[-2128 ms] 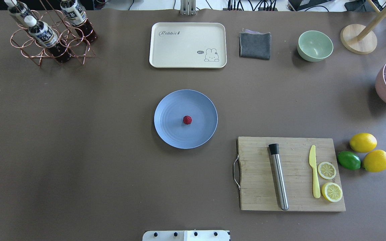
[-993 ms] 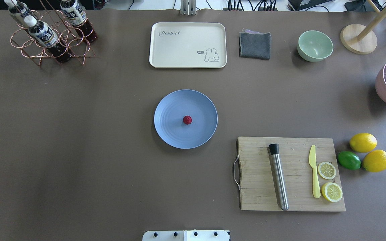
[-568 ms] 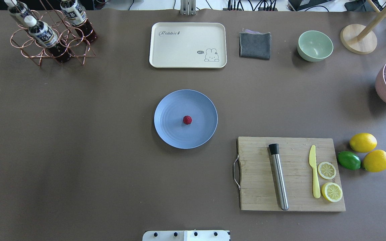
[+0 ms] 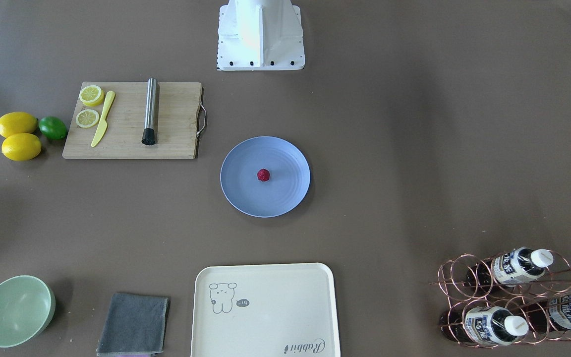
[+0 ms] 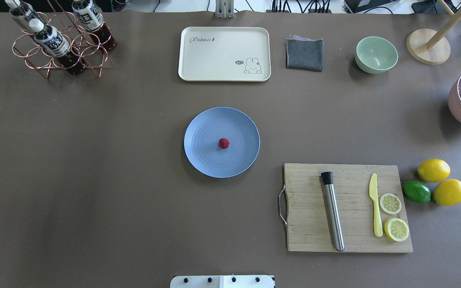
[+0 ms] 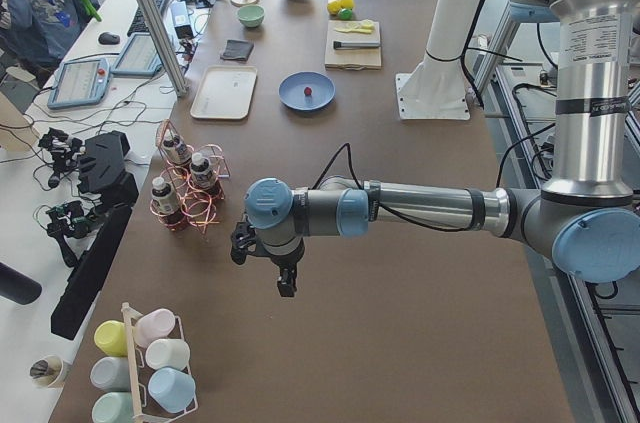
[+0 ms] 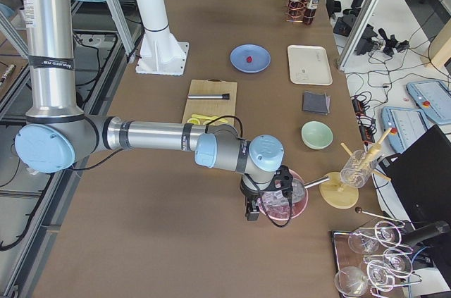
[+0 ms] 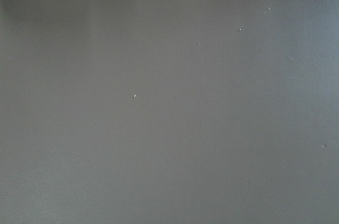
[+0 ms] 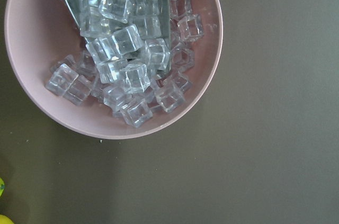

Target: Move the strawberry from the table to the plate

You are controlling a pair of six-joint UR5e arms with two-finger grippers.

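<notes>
L gripper [image 6: 286, 283] hangs over bare table [image 6: 400, 343], arm stretched flat. R gripper [image 7: 251, 211] points down by ice bowl [image 9: 32, 91]. I can't tell if either's apart or together.

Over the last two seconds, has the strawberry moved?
No. The strawberry still sits at the centre of the plate, same distance from the cutting board.

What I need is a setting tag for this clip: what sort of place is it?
Probably a robotics lab: a robot arm reaches over the table, a control tablet lies beside it, and staged props include a cutting board and a bowl of ice.
</notes>
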